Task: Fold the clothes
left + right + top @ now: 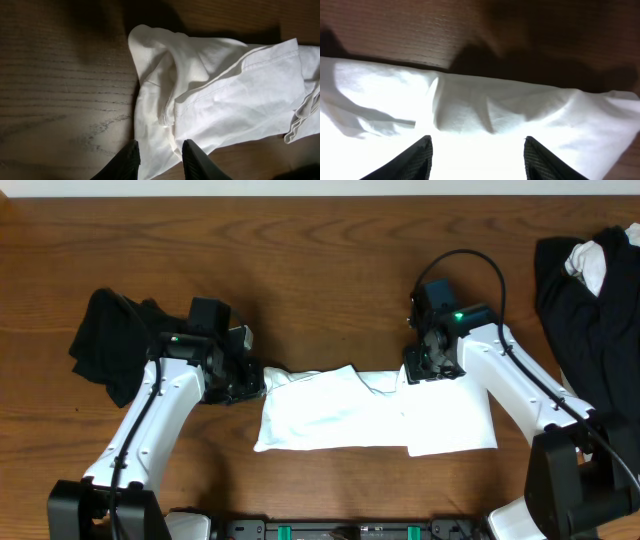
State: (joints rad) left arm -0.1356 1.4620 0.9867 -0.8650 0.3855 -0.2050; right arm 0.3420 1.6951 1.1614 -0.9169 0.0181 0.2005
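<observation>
White fabric T-shirt (370,415) lies folded into a long band on the brown wooden table (320,250), stretched between both grippers | left gripper (159,150) hovers part open over its bunched end | right gripper (477,142) hovers over the other end, fingers spread, holding nothing | crumpled black garment (110,345) just behind the left gripper | black-and-white garment heap (590,290) well off the right gripper's outer side

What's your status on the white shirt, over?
Left gripper jaws part open above end of white shirt. Right gripper jaws open above it. Black piles off to the sides.
</observation>
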